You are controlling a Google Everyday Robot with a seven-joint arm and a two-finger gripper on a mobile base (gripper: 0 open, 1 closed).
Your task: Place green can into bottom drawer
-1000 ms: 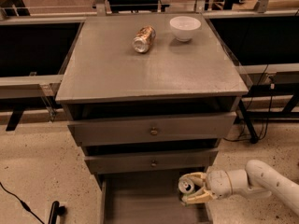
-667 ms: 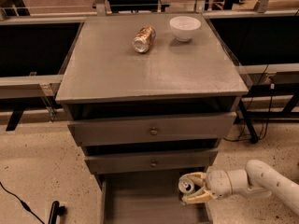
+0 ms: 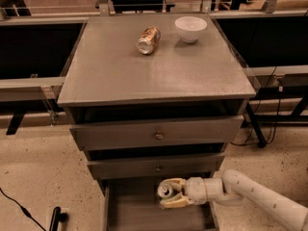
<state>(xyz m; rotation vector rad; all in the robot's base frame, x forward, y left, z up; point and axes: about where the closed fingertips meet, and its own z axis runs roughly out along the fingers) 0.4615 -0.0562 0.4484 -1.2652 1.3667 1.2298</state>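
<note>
Green can (image 3: 165, 191) is clenched in the gripper (image 3: 166, 194), silver end turned up and to the left, and is held just over the open bottom drawer (image 3: 139, 215), so only lowering and release are judged necessary.

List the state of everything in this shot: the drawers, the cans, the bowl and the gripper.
Bottom drawer: pulled open.
Top drawer: pushed in, perhaps slightly ajar.
Middle drawer: the same.
Green can: gripped upright, not yet released.
Gripper: shut on the green can, over the bottom drawer.
Orange can: lying on its side on the cabinet top.
White bowl: upright on the cabinet top.
</note>
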